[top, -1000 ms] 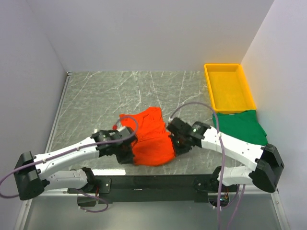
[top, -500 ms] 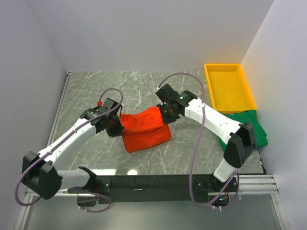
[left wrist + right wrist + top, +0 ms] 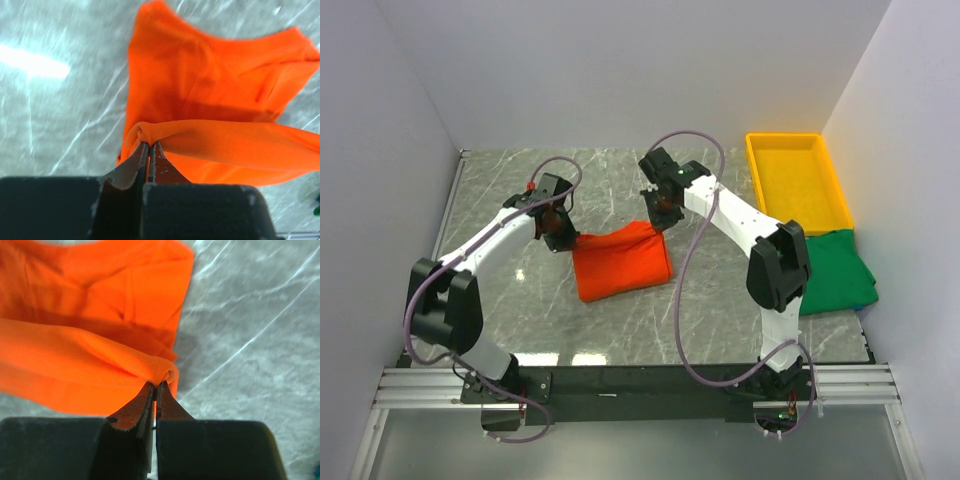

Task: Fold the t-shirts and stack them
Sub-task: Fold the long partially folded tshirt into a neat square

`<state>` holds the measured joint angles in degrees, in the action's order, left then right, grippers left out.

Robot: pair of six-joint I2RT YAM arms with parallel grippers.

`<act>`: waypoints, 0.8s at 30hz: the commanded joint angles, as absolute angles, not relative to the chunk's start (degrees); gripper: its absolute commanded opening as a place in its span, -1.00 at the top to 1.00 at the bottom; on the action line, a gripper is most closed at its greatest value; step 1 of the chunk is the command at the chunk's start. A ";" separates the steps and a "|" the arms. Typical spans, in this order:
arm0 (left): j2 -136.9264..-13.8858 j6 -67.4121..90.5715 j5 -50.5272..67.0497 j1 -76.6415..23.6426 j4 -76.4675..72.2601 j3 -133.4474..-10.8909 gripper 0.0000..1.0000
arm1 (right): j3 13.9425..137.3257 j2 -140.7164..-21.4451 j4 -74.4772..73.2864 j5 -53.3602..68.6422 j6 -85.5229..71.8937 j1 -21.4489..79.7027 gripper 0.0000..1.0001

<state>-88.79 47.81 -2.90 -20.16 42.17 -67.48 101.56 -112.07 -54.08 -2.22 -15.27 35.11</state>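
From above, the bright orange-red cloth t-shirt (image 3: 620, 265) is seen on the grey marble table (image 3: 510, 190), far corners held by the left gripper (image 3: 561, 238) and right gripper (image 3: 660, 216), the dark green cloth t-shirt (image 3: 835, 268) lying well apart at right; in the left wrist view, then the right wrist view, jaws are clamped on a raised orange edge.

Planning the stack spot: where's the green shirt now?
Top view: the green shirt lies on the right side, just in front of the yellow tray's near end, well right of the orange shirt.

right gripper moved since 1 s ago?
Yes. The right gripper, shut on the orange shirt, moved away from the robot, from nearer than the yellow tray to level with it.
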 commanded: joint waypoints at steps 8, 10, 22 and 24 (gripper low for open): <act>-97.82 46.93 -5.45 -17.32 34.55 -73.65 0.99 | 108.54 -118.82 -46.76 -0.70 -13.89 30.85 1.00; -98.17 47.46 -6.50 -17.14 33.84 -73.56 0.99 | 108.46 -120.05 -45.45 -0.53 -13.80 30.41 1.00; -95.97 49.48 -9.58 -16.52 28.22 -68.47 0.99 | 103.98 -120.06 -36.57 -0.17 -13.45 29.71 1.00; -97.03 49.13 -9.14 -16.44 28.30 -69.26 0.99 | 103.71 -120.49 -35.86 -0.35 -13.71 29.53 1.00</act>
